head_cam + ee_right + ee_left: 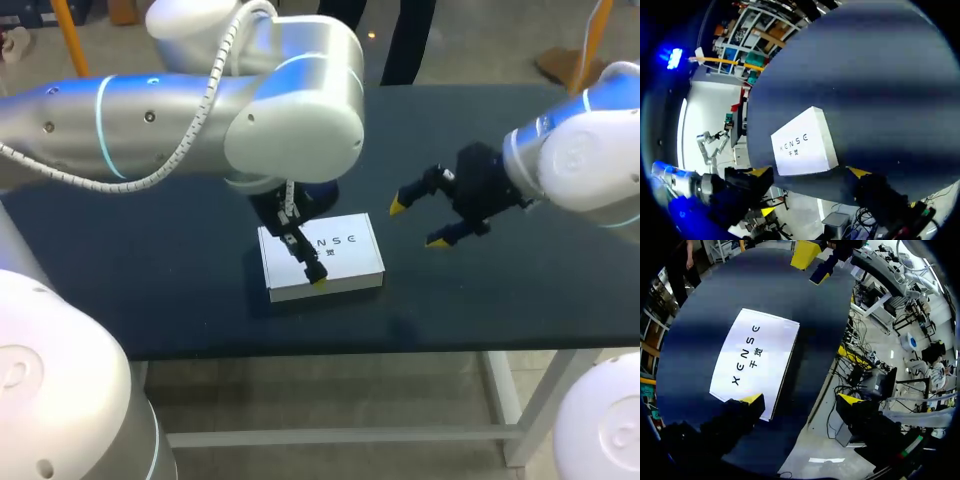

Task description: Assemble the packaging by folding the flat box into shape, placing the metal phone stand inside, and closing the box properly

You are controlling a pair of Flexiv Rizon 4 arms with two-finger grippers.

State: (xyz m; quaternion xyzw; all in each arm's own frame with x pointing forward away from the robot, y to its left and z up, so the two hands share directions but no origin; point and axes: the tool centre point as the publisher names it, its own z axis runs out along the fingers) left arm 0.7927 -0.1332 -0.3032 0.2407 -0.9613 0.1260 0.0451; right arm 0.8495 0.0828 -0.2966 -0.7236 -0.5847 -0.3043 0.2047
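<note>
The box (350, 255) lies flat on the dark worktop (150, 280), just in from the worktop's near edge, printed lid up. It looks folded into shape and shut: the sides stand square and no flap sticks out. The stand is nowhere to be seen, so it is probably inside, though the frames cannot confirm that.

The left claw (801, 400) hangs over the box's near edge with its jaws spread wide and nothing gripped. One yellow tip (318, 281) is in the air above the middle of that edge. The other tip sits well clear of the box, out past the worktop's edge in the left wrist view. With no finger set down, the claw is not pressing on the box; it may be about to seat the lid or pin the box so it cannot slide.

Farther back and off to the box's right, the right claw (417, 225) hovers above the worktop, well apart from the box. It is also wide open and empty, its tips aimed toward the box's right side. Its wrist view has the box (800, 145) ahead of the fingers and untouched. It is still moving, perhaps to leave the left arm room, ready to steady the box if the lid springs up.

The task looks close to finished.
</note>
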